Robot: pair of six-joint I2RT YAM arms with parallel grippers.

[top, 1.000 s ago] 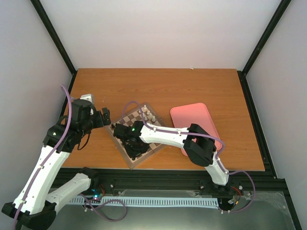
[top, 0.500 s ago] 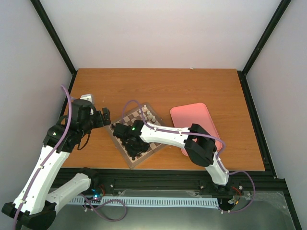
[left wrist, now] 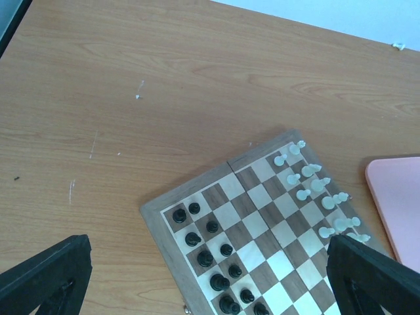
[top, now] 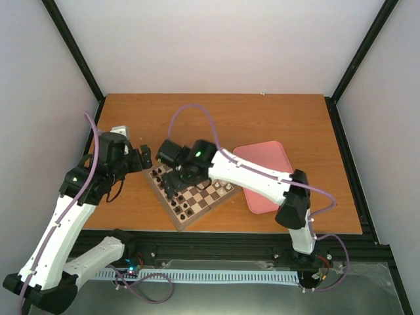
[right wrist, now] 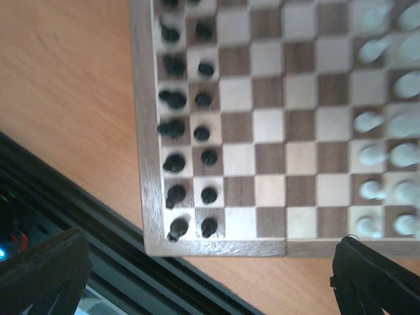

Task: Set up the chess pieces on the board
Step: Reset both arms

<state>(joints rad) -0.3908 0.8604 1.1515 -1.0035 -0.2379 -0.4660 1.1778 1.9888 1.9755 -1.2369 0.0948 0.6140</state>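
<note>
Board [top: 205, 197] lies left of centre in the top view, with the black pieces [left wrist: 205, 258] in two rows along its lower-left edge. Left gripper [left wrist: 210, 277] and right gripper [right wrist: 210, 266] both gape wide — each empty.

pink tray [top: 266, 155] on wooden table [top: 262, 118], cream chess figures [left wrist: 315, 190] in two rows

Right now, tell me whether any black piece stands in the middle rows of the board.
No: the black pieces all stand in two rows along one edge of the board; its middle squares are bare.
</note>
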